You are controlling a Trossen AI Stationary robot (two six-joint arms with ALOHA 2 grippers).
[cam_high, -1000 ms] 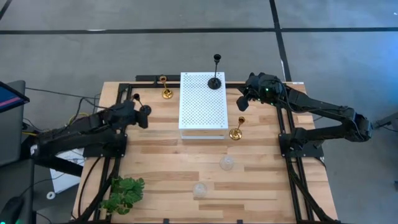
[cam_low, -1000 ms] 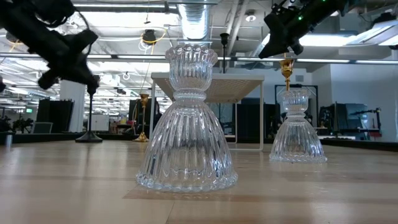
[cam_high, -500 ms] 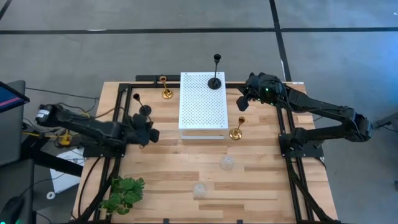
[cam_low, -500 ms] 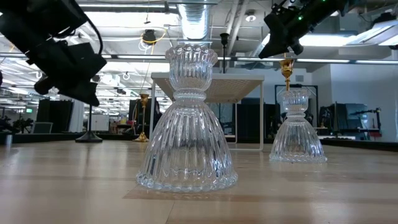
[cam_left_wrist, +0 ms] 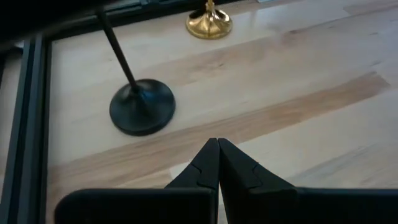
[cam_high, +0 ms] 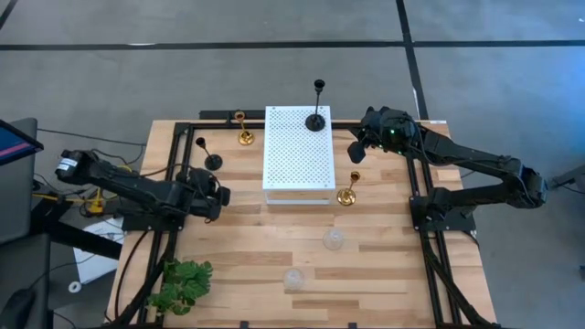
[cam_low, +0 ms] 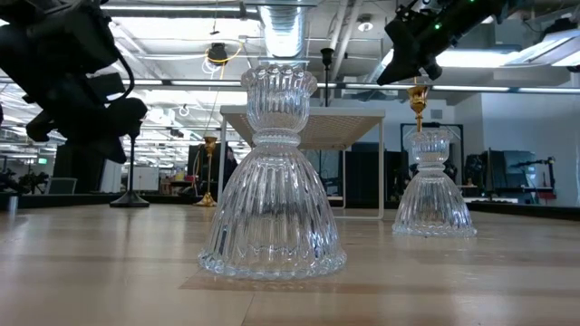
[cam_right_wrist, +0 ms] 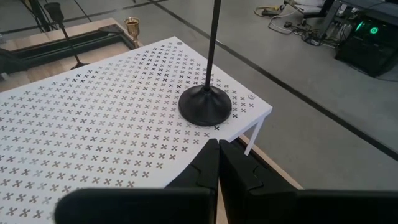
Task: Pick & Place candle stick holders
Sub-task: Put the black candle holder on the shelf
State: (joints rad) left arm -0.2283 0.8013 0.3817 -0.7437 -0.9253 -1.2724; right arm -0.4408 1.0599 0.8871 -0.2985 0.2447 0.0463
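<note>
A tall black candle stick holder (cam_high: 212,162) stands on its round base (cam_left_wrist: 142,107) on the wood at the left. My left gripper (cam_left_wrist: 217,144) is shut just nearside of it and touches nothing. A second black holder (cam_right_wrist: 205,106) stands on the white board's far right corner. My right gripper (cam_right_wrist: 217,144) hovers shut beside that corner. One gold holder (cam_high: 245,137) stands far left of the board and another (cam_high: 346,196) at its near right. Two clear glass holders (cam_high: 334,239) (cam_high: 292,278) stand nearer the front.
The white perforated board (cam_high: 298,155) stands raised on thin legs in the table's middle. A green leafy plant (cam_high: 181,285) lies at the near left corner. Black frame rails (cam_high: 164,183) run along both sides of the table. Bare wood lies between the board and the glass holders.
My left gripper has drawn away from the black holder on the wood toward the table's near edge, sinking a little and turning at the wrist, its fingers still shut. The holder stands where it was. My right arm has kept still.
</note>
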